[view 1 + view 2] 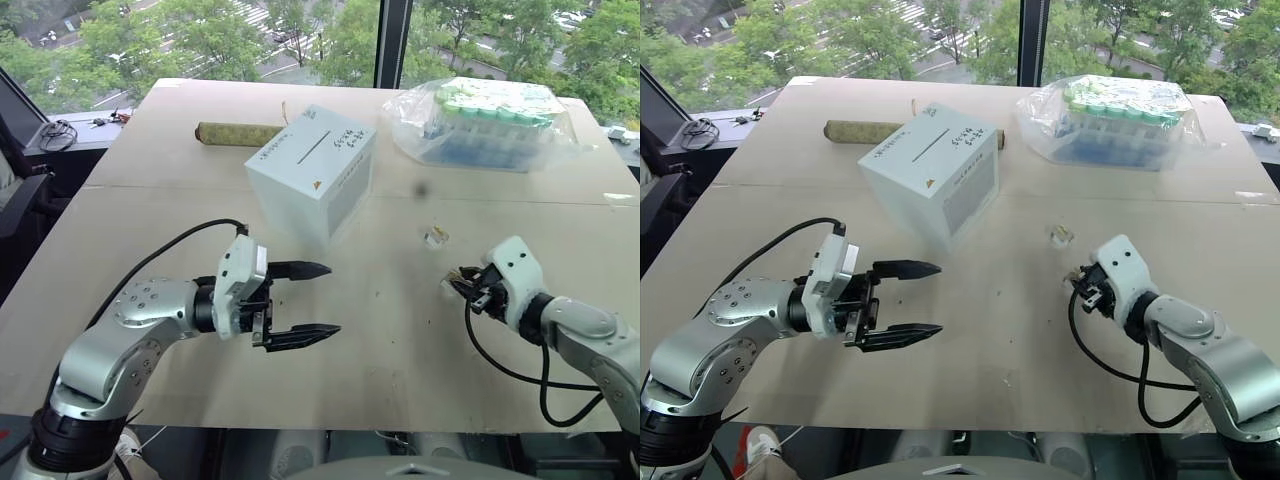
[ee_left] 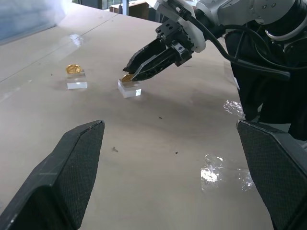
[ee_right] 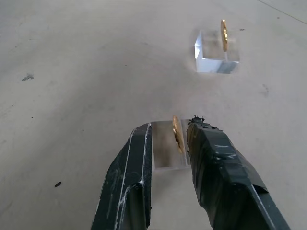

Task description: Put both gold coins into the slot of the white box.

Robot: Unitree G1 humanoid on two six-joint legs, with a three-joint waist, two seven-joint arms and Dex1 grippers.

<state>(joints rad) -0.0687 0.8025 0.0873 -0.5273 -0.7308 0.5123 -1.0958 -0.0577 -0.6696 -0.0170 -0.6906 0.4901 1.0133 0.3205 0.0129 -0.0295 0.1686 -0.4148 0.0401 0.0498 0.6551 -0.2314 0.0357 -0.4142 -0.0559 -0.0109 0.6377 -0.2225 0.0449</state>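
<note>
Nearest the robot, the left gripper (image 1: 305, 302) hangs over bare tabletop (image 1: 400, 350) with its two black fingers spread wide and nothing between them, pointing across toward the right arm. Over on the right, the right gripper (image 3: 169, 139) has its fingers lowered to either side of a gold coin (image 3: 176, 134) that stands on edge on a small clear plastic block (image 3: 168, 152); the coin lies against the inner face of one finger, a narrow gap shows on its other side, and whether the fingers actually pinch it I cannot tell. Just beyond that, the second gold coin (image 3: 224, 34) stands on edge on its own clear block (image 3: 216, 58), apart from both grippers. Farther back, between the arms, sits the white box (image 1: 312, 172), dark slot on top, well apart from the coins. Behind lie a bag of green-capped tubes (image 1: 490, 120) and a brownish roll (image 1: 236, 133)
</note>
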